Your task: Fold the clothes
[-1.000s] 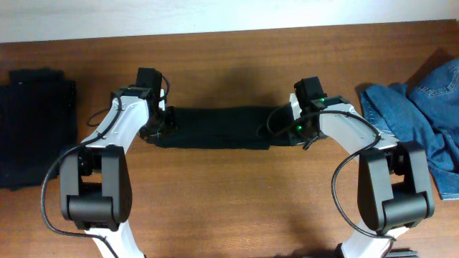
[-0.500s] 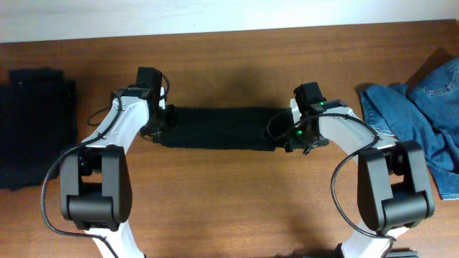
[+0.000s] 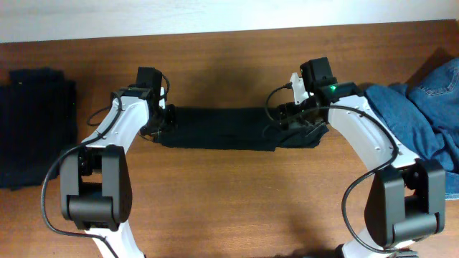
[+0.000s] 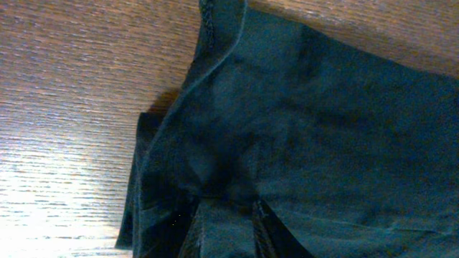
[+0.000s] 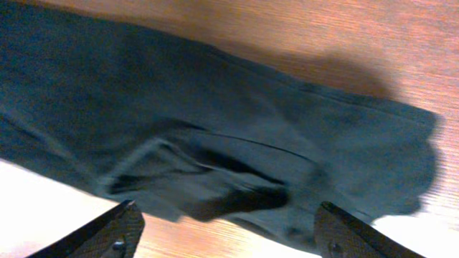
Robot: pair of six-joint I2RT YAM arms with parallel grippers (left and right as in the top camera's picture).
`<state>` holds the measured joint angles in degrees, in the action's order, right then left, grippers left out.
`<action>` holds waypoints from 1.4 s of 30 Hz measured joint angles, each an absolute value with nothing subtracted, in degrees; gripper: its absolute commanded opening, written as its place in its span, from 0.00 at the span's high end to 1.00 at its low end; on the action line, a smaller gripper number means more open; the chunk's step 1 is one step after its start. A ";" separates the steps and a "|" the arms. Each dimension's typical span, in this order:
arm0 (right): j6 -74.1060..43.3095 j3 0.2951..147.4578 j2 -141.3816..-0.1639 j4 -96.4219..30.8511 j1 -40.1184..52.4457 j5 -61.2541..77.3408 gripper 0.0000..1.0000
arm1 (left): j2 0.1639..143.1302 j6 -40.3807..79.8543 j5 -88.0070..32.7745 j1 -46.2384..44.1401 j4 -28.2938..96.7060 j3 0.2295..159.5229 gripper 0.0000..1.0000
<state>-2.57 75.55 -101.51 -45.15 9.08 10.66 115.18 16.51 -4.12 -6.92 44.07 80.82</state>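
**Even Light Above, Glare at the Wrists**

The overhead view is coming out sharp and evenly lit, with soft shadows lying on the counter (image 3: 229, 201). The black garment (image 3: 215, 127) is showing almost no detail. In the left wrist view, glare is whitening the wood at lower left. The right wrist view is looking blurred, and strong light is washing out the counter's lower part.
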 measured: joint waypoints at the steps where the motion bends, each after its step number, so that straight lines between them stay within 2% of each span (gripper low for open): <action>1: -2.98 75.55 -101.51 -44.23 9.23 12.21 0.27 | 115.18 16.51 -4.12 -6.92 44.05 80.82 0.76; 3: -3.77 75.55 -101.51 -42.63 10.02 14.44 0.35 | 115.18 16.51 -4.12 -6.92 43.94 80.82 0.76; 8: -4.54 75.57 -101.82 -36.71 15.86 16.78 0.75 | 115.18 16.51 -4.12 -6.92 43.77 80.77 0.76; 11: -5.32 75.61 -103.18 -33.69 20.25 14.81 0.89 | 115.18 16.51 -4.14 -6.92 43.81 80.77 0.76; 18: -6.44 75.61 -109.12 -32.80 25.28 9.13 0.95 | 115.18 16.51 -4.12 -6.92 43.90 80.77 0.76; 25: -7.46 75.61 -113.36 -35.33 25.34 5.23 0.95 | 115.18 16.51 -4.01 -6.92 44.03 80.77 0.76; 42: -7.51 75.61 -113.58 -39.44 25.34 0.05 0.94 | 115.18 16.51 -2.72 -6.92 44.36 80.77 0.76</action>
<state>-7.51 75.61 -113.58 -39.44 25.34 0.05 115.18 16.51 -2.72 -6.92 44.36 80.77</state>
